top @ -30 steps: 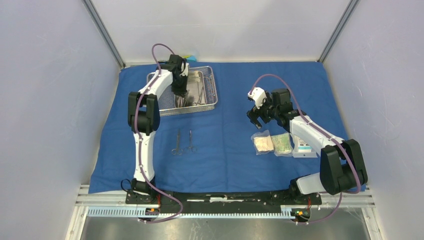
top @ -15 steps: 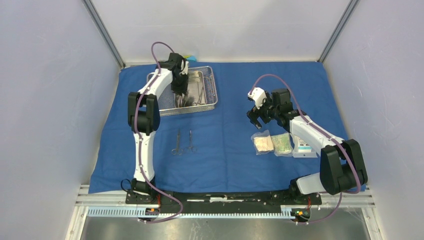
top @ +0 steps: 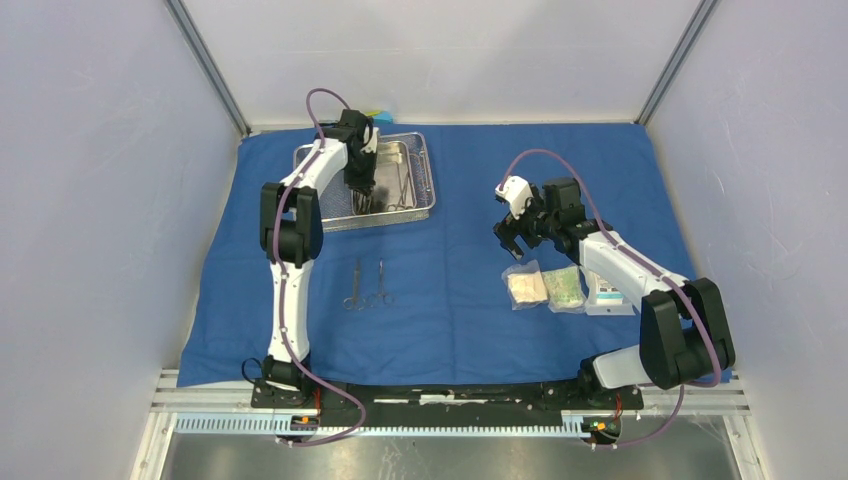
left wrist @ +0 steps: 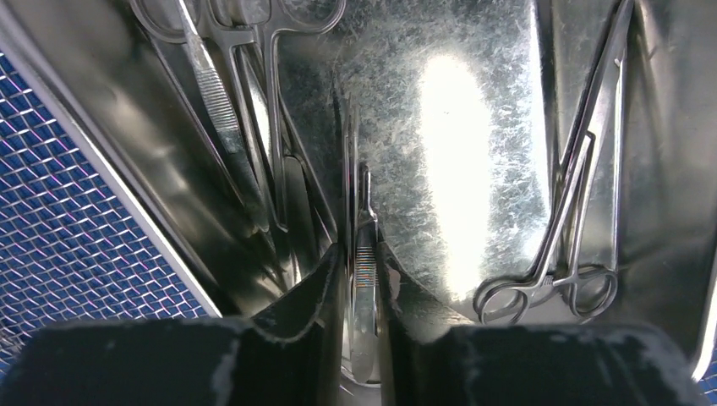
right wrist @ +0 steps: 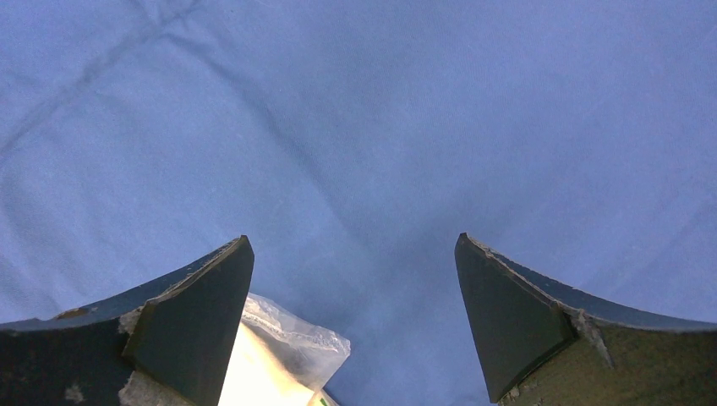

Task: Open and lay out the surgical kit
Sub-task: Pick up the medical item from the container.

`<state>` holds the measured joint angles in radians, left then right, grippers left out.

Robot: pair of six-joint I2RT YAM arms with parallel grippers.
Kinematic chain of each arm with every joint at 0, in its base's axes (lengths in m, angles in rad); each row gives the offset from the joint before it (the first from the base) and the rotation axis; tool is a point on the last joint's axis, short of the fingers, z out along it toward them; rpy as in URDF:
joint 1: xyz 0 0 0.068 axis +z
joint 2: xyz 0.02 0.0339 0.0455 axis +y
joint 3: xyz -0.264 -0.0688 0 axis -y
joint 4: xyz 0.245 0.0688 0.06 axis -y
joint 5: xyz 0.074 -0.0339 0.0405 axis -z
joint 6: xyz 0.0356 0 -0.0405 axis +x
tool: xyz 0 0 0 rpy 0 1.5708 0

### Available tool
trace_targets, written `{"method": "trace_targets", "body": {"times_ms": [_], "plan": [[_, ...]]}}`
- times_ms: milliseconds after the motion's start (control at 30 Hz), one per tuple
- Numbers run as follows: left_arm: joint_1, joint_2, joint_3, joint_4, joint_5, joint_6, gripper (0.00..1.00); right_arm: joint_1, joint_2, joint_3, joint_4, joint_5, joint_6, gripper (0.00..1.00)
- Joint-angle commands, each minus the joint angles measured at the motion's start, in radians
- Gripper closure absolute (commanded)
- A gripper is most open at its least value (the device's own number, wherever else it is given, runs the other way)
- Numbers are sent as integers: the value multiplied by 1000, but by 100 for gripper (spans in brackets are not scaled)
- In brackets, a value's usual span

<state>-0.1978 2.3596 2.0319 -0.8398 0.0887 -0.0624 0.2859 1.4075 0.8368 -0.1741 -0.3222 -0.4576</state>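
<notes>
Top external view: over the last second only the left tool point(top: 358, 186) has shifted, lifting slightly and settling again inside the smaller shiny steel pan point(top: 392, 158). The right tool point(top: 510, 240) has not moved. This is judged to be a re-grip, so a third instrument is about to be taken out.

The pan sits inside the rectangular wire-mesh steel tray point(top: 426, 172) at the far left of the large blue cloth wrap point(top: 460, 320), which is spread over the bench. Two slim scissors-like instruments point(top: 356, 285) are laid side by side on the cloth. Three small clear packets point(top: 526, 287) are lined up near the right tool.

Left wrist view: the black fingers point(left wrist: 313, 296) appear pressed onto a slim ridged metal handle point(left wrist: 365, 279) lying on the pan floor. A bundle of ring-handled instruments point(left wrist: 228, 110) lies to the left and one ring-handled clamp point(left wrist: 575, 186) to the right.

Right wrist view: the jaws are spread wide over bare cloth with nothing between them. One packet corner point(right wrist: 292, 342) shows beside the left finger.
</notes>
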Motion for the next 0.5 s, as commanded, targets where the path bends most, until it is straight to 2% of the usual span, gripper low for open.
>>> {"method": "trace_targets", "body": {"times_ms": [0,367,467], "plan": [[0,2,18,-18,22,-5,79,-2,13,14,11,-20,4,3],[14,-34,67,-17,17,7,98,-2,21,20,8,-31,5,3],[18,-34,79,-18,32,9,98,-2,20,20,8,-32,5,3]]}}
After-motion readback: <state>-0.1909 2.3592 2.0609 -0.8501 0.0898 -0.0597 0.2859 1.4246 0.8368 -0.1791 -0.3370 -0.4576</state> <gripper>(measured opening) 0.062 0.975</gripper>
